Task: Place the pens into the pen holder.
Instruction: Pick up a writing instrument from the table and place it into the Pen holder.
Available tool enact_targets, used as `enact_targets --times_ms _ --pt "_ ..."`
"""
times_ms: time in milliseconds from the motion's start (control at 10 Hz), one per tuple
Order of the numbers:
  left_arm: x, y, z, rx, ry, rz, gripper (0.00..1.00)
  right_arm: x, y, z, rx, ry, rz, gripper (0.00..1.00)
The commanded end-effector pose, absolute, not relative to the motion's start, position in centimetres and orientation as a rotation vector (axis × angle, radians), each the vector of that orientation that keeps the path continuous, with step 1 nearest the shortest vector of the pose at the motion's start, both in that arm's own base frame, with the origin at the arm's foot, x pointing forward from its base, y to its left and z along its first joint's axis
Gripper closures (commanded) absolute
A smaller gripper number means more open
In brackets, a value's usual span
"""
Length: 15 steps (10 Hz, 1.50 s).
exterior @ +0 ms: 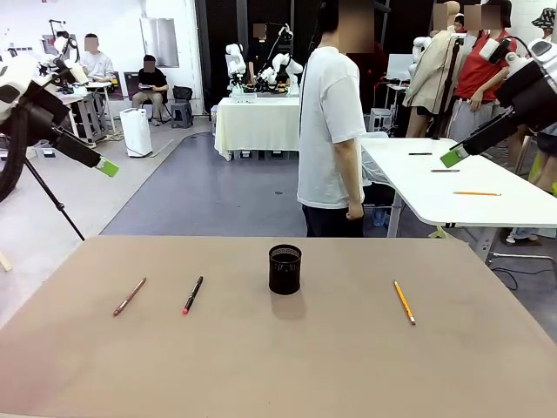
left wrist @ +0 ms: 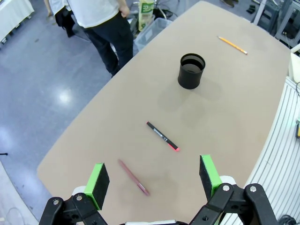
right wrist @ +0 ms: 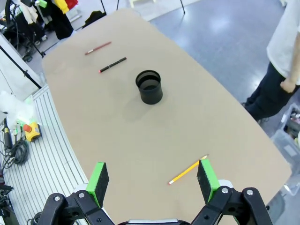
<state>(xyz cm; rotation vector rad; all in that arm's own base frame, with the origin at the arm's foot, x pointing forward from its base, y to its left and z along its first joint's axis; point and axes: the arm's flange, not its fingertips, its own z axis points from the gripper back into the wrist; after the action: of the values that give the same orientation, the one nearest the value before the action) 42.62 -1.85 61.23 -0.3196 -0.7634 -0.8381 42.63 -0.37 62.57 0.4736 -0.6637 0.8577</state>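
Pens (exterior: 192, 294): three, all flat on the table (exterior: 261, 374), none in the cup yet. Nearest row from the front: reddish-brown pen (exterior: 129, 296) out on my left, black pen (left wrist: 162, 136) with the red tip near it on the inner side, yellow pencil (exterior: 404, 302) alone on my right, well apart from the other two. Pen holder (exterior: 285, 269) stands upright a little beyond that row, mid-table, between black pen and yellow pencil, touching neither. It looks empty from both wrists.

Left gripper (left wrist: 153, 180) is high off the table, fingers (left wrist: 97, 180) spread wide, nothing held; the reddish-brown pen lies between them in its view. Right gripper (right wrist: 152, 180) likewise: raised, fingers apart, empty, yellow pencil below it.

My read: first pick is not yet begun. Left takes the reddish-brown pen, right takes the pencil. Turn the wrist so the pads close across the shaft, since both lie at a slant. Grip nearer one end so the pen can be tipped upright over the rim. Come straight down; thin sticks may roll if one pad lands first. Let go only with the lower tip inside the mouth. The cup looks light, so don't nudge it. One arm over it at a time.

Person (exterior: 331, 131) stands past the far edge, side-on, hands off the table.
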Motion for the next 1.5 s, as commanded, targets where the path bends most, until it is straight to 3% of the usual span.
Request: enact_targets --times_ms 0,600,900,1200,1400 --pt "42.4 -1.6 61.4 -0.328 -0.766 -0.844 0.00 42.7 -0.3 62.7 0.501 -0.679 0.851 0.00" --pt "42.4 -1.6 61.4 -0.328 -0.766 -0.844 0.00 42.6 -0.4 62.6 0.472 -0.663 0.856 0.00" --pt "42.4 -1.6 61.4 -0.328 -0.766 -0.844 0.00 48.8 0.5 60.1 0.356 -0.487 0.514 0.00" --pt "42.4 -1.6 61.4 -0.328 -0.766 -0.844 0.00 53.8 1.4 54.8 0.092 -0.240 0.336 0.00" --pt "42.4 -1.6 61.4 -0.328 -0.766 -0.844 0.00 57.0 2.3 50.1 0.018 -0.140 0.230 0.00"
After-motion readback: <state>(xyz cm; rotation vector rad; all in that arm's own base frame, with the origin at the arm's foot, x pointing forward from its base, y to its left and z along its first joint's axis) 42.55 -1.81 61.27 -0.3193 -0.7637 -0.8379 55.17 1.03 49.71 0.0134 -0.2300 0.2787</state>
